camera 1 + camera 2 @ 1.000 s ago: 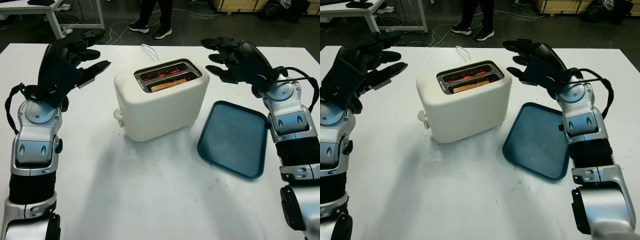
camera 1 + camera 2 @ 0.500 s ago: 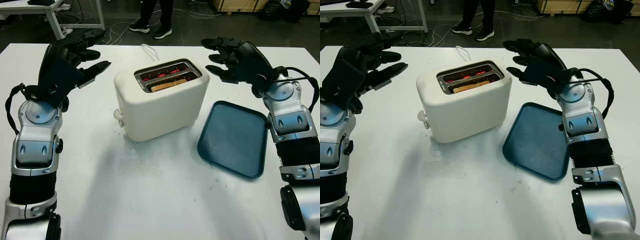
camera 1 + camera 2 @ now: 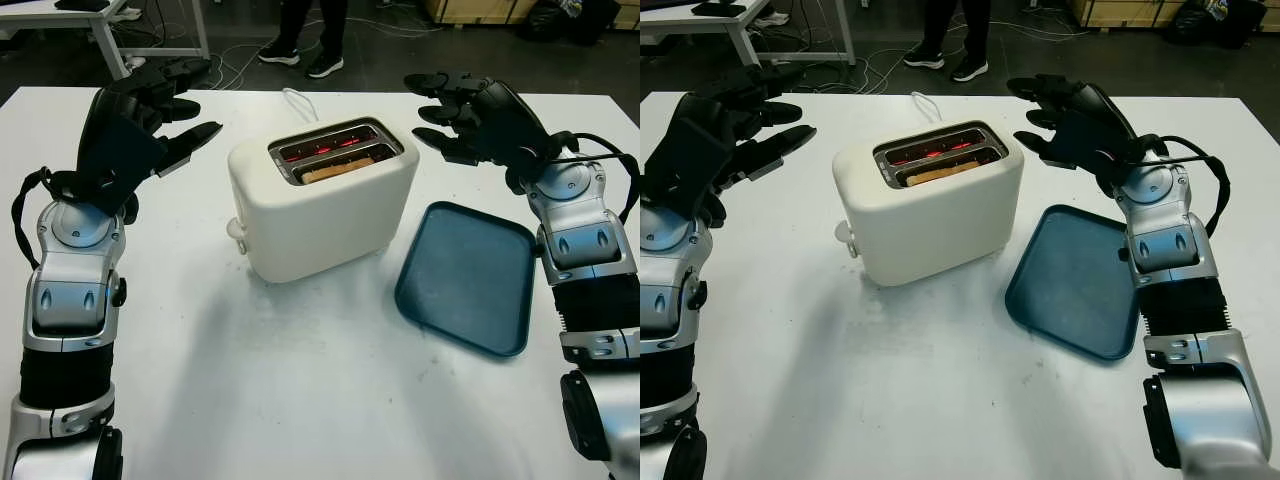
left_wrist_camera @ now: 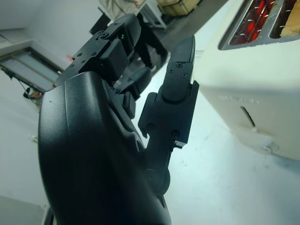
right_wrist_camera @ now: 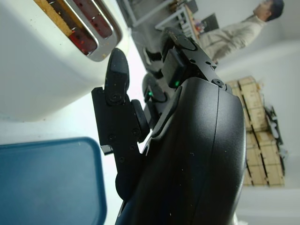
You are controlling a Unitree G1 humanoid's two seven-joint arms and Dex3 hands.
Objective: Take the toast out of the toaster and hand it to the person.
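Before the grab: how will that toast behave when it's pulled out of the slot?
The toast is probably stiff but brittle, so a hard pinch could crumble it. It likely weighs little. It sits low in the toaster beside a glowing red slot, so probably hot and awkward to grip. Both the left hand and right hand are open.

Beyond my white table point(image 3: 300, 400) lies a dark floor point(image 3: 400, 60) strewn with cables point(image 3: 235, 60). A white desk point(image 3: 110, 20) stands at far left, wooden crates point(image 3: 480, 10) at far right, and a person's legs point(image 3: 310, 35) stand across from me.
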